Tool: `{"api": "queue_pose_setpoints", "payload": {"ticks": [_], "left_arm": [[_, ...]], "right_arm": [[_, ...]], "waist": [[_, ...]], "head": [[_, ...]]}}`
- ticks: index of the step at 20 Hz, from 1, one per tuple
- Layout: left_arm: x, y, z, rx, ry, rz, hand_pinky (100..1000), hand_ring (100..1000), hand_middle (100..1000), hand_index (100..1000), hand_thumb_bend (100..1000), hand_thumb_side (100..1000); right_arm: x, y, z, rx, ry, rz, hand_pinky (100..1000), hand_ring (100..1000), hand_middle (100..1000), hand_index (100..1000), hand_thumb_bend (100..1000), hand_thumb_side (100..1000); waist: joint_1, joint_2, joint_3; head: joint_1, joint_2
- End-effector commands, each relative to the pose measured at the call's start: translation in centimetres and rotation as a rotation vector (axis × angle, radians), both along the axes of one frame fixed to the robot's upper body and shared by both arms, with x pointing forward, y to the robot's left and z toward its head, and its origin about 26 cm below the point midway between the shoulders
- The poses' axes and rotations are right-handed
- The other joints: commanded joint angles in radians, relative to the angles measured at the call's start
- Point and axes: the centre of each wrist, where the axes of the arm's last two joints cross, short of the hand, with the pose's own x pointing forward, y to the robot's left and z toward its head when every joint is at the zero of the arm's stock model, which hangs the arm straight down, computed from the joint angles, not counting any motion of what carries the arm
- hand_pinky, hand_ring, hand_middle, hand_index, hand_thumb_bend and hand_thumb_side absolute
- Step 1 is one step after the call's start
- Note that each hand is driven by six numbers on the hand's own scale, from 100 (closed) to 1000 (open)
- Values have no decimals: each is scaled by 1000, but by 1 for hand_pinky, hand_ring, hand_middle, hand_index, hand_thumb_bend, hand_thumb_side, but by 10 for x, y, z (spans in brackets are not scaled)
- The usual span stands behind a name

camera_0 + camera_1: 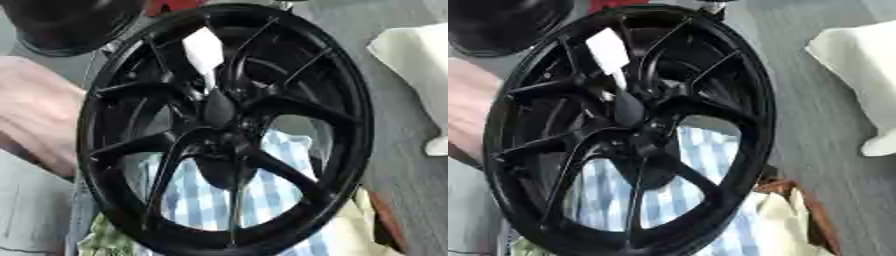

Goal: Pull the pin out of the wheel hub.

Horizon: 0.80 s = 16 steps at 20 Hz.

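Both eye views are filled by the black wheel hub [219, 110], lying face-up over a blue checked cloth [206, 200], and since neither robot hand shows, I cannot tell how the fingers are set, nor place the hub against them. A pin with a white head still sticks up at the wheel's centre, so I judge the pull not visibly begun, with reaching and gripping still left. Both eye views show the brown edge [820, 220] beyond the rim.

Likely a workshop. A black wheel hub [223, 125] lies over a grey worktop [815, 100]. Rags, including a blue checked cloth [206, 197], lie about.
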Motion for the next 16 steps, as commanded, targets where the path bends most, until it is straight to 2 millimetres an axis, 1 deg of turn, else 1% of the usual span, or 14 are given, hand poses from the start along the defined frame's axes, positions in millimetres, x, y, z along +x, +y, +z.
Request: {"api": "queue_pose_setpoints", "payload": {"ticks": [1,6,11,14,16], "left_arm": [[-10,9,13,-8,-49,24,856,813,746,869,165,602],[-12,10,13,-14,-53,24,853,806,734,859,154,595],[-12,11,10,2,-32,36,838,796,711,856,163,607],[-14,9,8,62,-16,39,841,801,717,858,165,588],[-14,8,4,133,4,48,842,812,732,868,202,603]], "right_arm": [[-1,-2,11,-30,-35,1,920,777,670,774,100,638],[-1,-2,11,-34,-37,-3,920,777,669,774,100,638],[-1,-1,10,-34,-35,-5,920,777,669,773,100,639],[-1,-1,10,-33,-33,-5,920,777,669,773,100,641],[-1,-1,10,-33,-32,-4,921,777,669,774,100,641]], "waist": [[-4,-12,-1],[-3,-6,-1],[-3,-4,1],[-3,-5,3],[-2,-5,4]], "head": [[-2,-14],[-2,-16],[-1,-13],[-2,-12],[-2,-12]]}}
